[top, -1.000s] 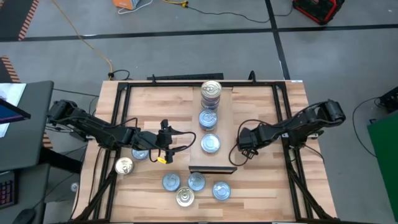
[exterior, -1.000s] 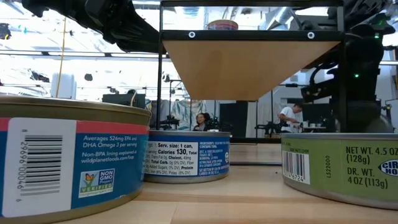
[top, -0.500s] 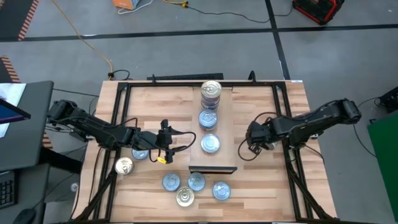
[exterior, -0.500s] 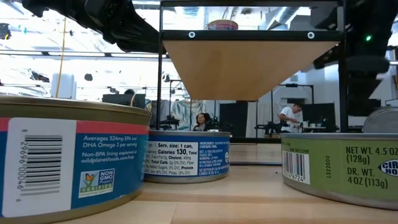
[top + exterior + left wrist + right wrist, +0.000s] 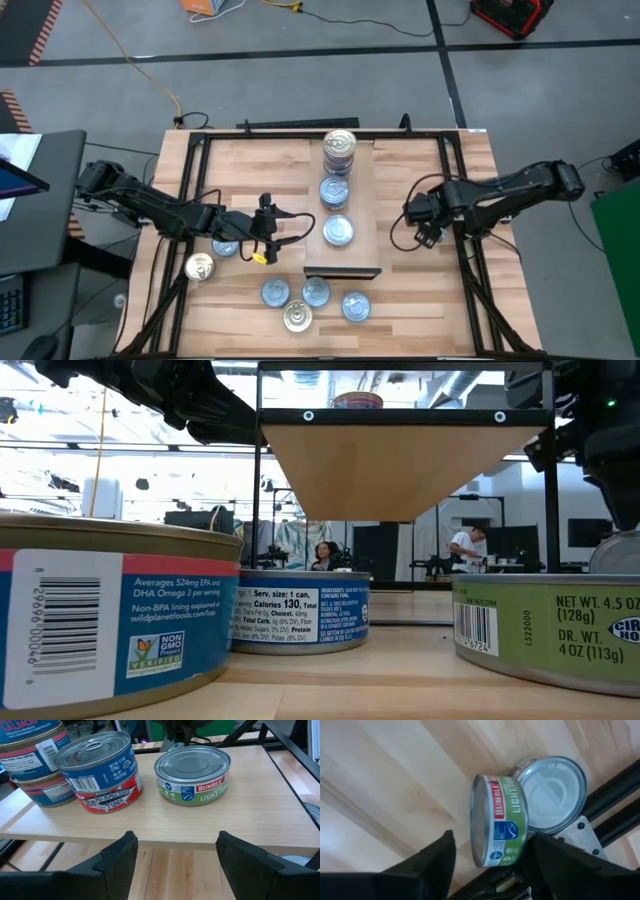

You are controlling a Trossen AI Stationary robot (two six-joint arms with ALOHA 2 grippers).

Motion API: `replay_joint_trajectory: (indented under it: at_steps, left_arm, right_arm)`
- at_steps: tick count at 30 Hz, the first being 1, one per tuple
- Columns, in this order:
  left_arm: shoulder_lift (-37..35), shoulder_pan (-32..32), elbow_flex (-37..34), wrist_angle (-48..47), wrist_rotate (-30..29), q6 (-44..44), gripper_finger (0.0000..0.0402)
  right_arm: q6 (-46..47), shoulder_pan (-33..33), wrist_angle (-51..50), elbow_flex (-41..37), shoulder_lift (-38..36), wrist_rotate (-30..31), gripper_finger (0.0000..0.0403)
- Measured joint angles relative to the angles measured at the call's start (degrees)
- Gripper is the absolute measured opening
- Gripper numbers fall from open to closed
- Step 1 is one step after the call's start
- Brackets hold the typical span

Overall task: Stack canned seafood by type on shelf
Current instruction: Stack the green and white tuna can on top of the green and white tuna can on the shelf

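The shelf (image 5: pixel 362 200) is the light board in the table's middle. Lined up on it are two stacks of tins (image 5: pixel 340 150) (image 5: pixel 334 190) and one green-labelled tin (image 5: pixel 192 775). Several loose tins (image 5: pixel 298 300) lie near the table's front edge, and two (image 5: pixel 212 255) lie at the left. My left gripper (image 5: pixel 175 855) is open, level with the shelf's left edge and pointing at it. My right gripper (image 5: pixel 492 862) is open near the right frame rail. Its fingers are above a green tin (image 5: pixel 500 820) that is tipped on its edge beside a flat-lying tin (image 5: pixel 552 795).
A black metal frame (image 5: pixel 455 190) runs around the table, and its rail (image 5: pixel 615 805) lies right behind the two green tins. Bare wood lies between the shelf and each side rail. Cables trail from both arms. People sit far off in the room (image 5: pixel 325 555).
My right gripper has drawn back from the shelf's near right corner toward the table's right edge and slightly toward the far edge. In the low view that arm has swung aside and uncovered a silver tin face at the right.
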Motion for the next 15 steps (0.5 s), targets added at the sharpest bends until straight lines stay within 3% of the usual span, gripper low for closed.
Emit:
replay_joint_trajectory:
  at_steps: [5, 15]
  left_arm:
    - [0.0, 0.0, 0.0, -0.1, 0.4, 0.0, 0.0258]
    - [0.1, 0.0, 0.0, -0.4, 2.5, -0.4, 0.0258]
  right_arm:
    - [-1.9, -2.6, -1.0, -0.1, -0.5, 0.0, 0.0330]
    - [-3.9, -7.2, -1.7, -1.4, -0.2, 0.0, 0.0312]
